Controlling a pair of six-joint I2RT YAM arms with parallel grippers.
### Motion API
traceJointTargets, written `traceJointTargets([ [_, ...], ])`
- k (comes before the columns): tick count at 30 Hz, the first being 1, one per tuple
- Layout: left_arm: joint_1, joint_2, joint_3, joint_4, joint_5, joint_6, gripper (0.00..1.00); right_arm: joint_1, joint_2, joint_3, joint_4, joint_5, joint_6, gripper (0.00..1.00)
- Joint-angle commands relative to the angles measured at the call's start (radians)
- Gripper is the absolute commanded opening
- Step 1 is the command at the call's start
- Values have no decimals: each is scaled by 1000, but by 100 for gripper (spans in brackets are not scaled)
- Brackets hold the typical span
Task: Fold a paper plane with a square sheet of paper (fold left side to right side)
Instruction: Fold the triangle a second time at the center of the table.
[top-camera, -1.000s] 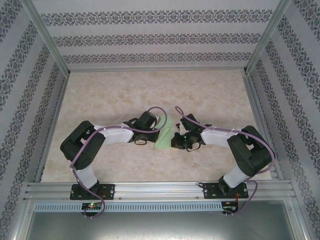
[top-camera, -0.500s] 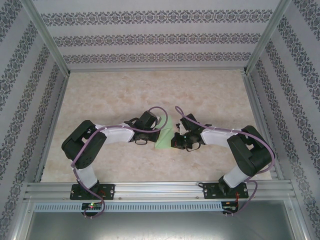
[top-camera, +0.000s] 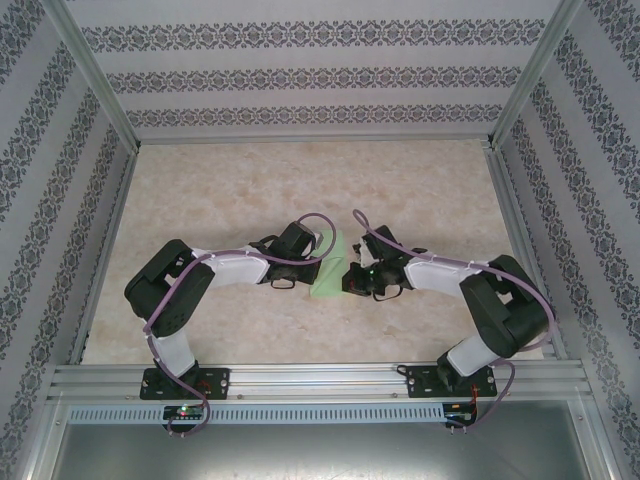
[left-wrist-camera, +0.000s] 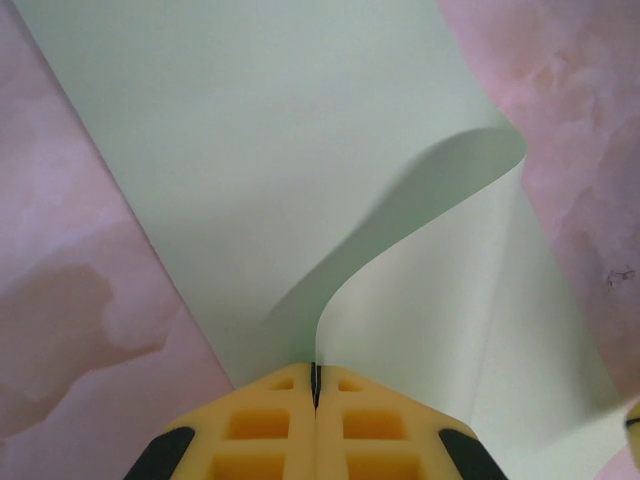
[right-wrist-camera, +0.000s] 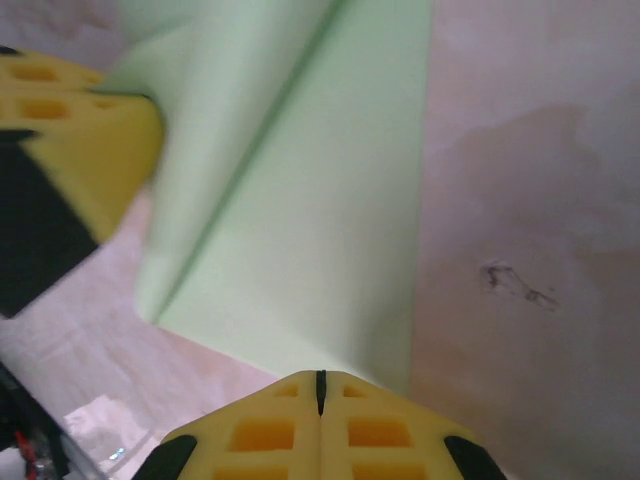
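The right arm (top-camera: 510, 315) is being swung slightly outward at its elbow, toward the near right. The left arm (top-camera: 170, 295) is being held nearly still. The visible strip of the square sheet of paper (top-camera: 328, 272) is being narrowed slightly.

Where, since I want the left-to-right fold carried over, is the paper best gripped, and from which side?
By the raised flap's free edge, pinched edge-on from the left. That part of the paper curls up off the table, so fingers can close on both faces; the rest lies flat. The left gripper is shut on it there.
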Motion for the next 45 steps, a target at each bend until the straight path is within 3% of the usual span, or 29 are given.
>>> traceJointTargets([
  [1,15,22,0,7,28,18,0,-29,-40,-22,115,-55,56,1],
  [5,13,22,-6,11,32,14,0,-38,16,-9,280,-99,141,0],
  [11,13,19,-13,14,32,13,0,-34,128,52,373,-98,196,0],
  [24,13,23,-14,9,24,17,0,-7,234,124,334,-90,164,0],
  [45,12,29,-1,-5,22,23,0,-4,255,125,185,10,46,0],
])
